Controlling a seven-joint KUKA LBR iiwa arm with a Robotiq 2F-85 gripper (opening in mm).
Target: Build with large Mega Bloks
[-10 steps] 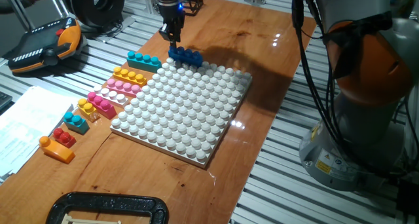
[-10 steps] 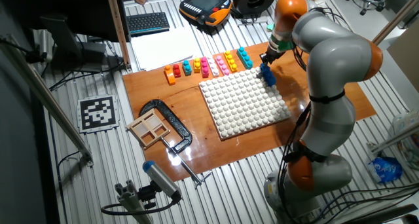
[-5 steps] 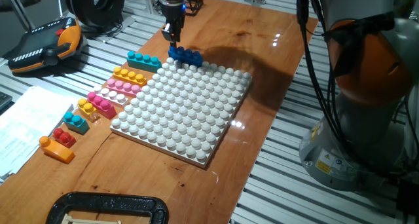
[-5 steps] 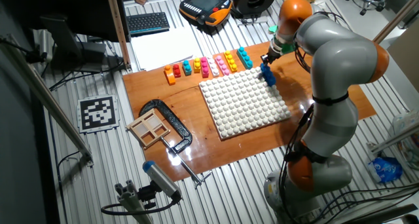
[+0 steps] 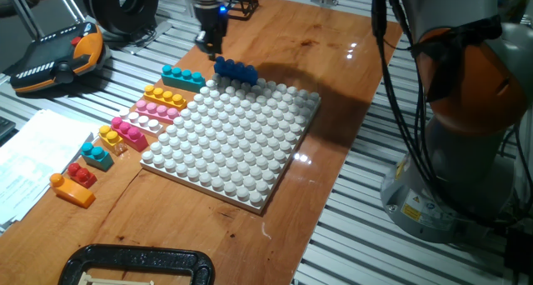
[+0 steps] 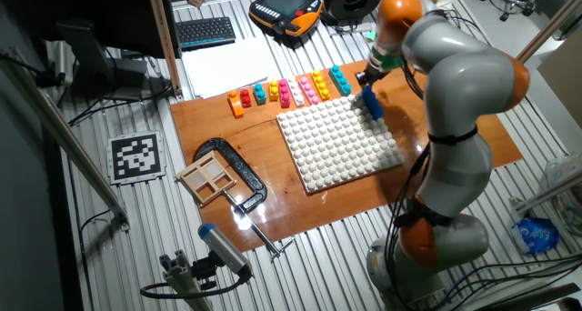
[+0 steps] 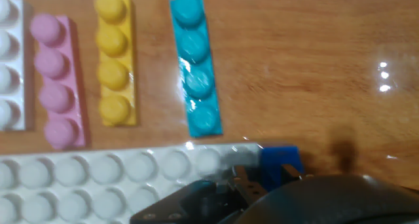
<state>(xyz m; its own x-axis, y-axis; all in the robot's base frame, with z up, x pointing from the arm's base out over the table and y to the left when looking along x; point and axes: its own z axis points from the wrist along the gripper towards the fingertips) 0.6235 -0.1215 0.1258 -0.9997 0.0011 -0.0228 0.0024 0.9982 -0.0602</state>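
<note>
While the gripper [image 5: 208, 42] hangs over the far edge of the wooden surface [image 5: 350, 93], its fingers are partly open; dark blue brick [image 5: 236, 70] sits on the baseplate [image 5: 233, 139] far corner. Other fixed view: loose bricks [image 6: 289, 89] line the baseplate's far side. Hand view: teal brick [image 7: 194, 63], yellow brick [image 7: 114, 59], pink brick [image 7: 55, 80] lie parallel. Likely light, rigid, slick plastic; pinch the long flat sides, not the studs.

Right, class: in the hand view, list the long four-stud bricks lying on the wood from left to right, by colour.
White brick at the left edge → pink brick → yellow brick → teal brick.
</note>
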